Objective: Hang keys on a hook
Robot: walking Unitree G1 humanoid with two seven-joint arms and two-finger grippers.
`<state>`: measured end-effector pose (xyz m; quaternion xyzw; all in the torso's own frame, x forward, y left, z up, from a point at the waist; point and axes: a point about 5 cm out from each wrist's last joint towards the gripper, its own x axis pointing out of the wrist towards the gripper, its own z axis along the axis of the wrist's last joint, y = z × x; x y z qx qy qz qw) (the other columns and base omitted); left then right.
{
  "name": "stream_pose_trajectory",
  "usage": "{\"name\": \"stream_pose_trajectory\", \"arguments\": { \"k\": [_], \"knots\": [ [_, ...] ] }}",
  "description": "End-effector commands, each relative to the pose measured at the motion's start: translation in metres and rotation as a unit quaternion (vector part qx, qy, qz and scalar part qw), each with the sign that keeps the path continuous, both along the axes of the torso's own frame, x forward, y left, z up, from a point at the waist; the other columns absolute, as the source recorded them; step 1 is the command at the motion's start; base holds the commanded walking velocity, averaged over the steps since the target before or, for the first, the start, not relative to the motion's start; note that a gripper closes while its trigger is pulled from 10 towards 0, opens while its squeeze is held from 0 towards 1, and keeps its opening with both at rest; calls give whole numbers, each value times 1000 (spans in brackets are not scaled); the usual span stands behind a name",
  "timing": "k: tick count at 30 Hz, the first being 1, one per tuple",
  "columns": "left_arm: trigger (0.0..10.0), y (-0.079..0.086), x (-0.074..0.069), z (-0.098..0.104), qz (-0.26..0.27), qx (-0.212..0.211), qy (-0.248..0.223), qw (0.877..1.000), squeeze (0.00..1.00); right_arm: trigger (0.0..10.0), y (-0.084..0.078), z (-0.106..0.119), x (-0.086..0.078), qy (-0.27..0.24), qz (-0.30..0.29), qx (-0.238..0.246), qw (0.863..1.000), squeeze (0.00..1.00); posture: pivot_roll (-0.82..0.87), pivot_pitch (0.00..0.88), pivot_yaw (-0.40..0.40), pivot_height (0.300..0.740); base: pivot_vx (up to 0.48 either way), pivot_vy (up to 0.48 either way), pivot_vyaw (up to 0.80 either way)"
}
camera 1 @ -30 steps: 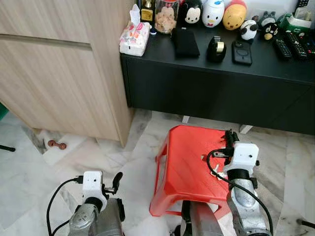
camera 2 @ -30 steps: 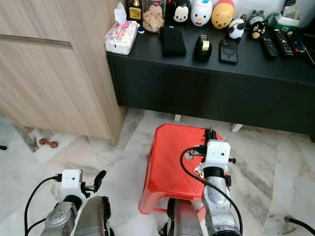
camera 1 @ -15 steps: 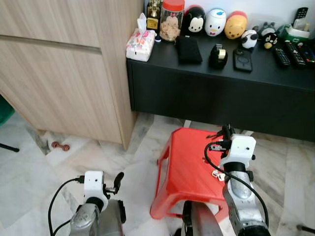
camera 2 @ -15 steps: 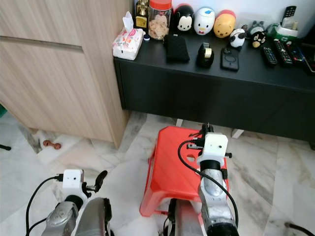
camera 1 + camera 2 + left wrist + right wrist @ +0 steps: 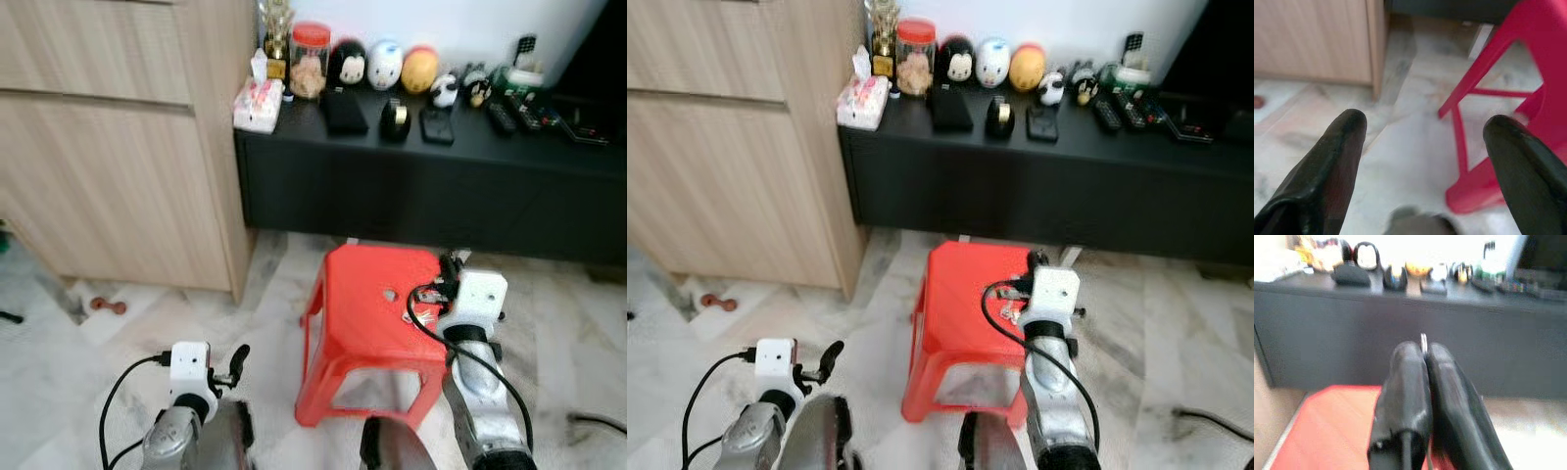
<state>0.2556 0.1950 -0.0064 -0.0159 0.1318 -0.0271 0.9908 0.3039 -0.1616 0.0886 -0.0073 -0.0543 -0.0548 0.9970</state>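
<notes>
My right gripper [image 5: 449, 266] is shut above the back right corner of a red plastic stool [image 5: 367, 313]. In the right wrist view a thin metal key ring [image 5: 1423, 339] sticks out between the shut fingertips [image 5: 1410, 357]; the keys themselves are hidden. That gripper [image 5: 1424, 351] points toward the long black cabinet [image 5: 1400, 313]. My left gripper [image 5: 235, 357] hangs low at the left of the stool. It stands open [image 5: 1425, 127] over the marble floor with nothing between its fingers.
The low black cabinet [image 5: 421, 186] holds a tissue pack [image 5: 257, 103], a jar [image 5: 310, 61], toy figures and remotes [image 5: 509, 113]. A wooden cupboard [image 5: 118, 176] stands at the left. A small brown object [image 5: 108, 306] and a cable [image 5: 593, 421] lie on the floor.
The camera has risen and pulled back, so more of the cabinet top and wall shows. My right gripper stays shut over the stool's back edge. The left arm hangs as before.
</notes>
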Motion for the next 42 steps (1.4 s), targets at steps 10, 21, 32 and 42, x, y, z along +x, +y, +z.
{"name": "stream_pose_trajectory", "arguments": {
  "k": [10,21,32,42],
  "knots": [
    [10000,-2,-2,-3,-2,-3,6,1000,0,10000,-2,-2,0,8,-1,3,1000,0,109,66,-79,594,-340,0,0],
    [10000,0,-2,-3,2,3,6,1000,0,10000,-1,1,0,3,9,3,1000,0,111,102,-83,594,-56,0,0],
    [10000,0,-3,-3,5,5,5,1000,0,10000,-4,-1,-1,9,2,0,1000,0,111,127,-86,649,0,0,0],
    [10000,1,-4,-4,8,6,7,1000,0,10000,-5,0,-1,10,2,-4,1000,0,110,130,-88,709,0,0,0]
  ]
}}
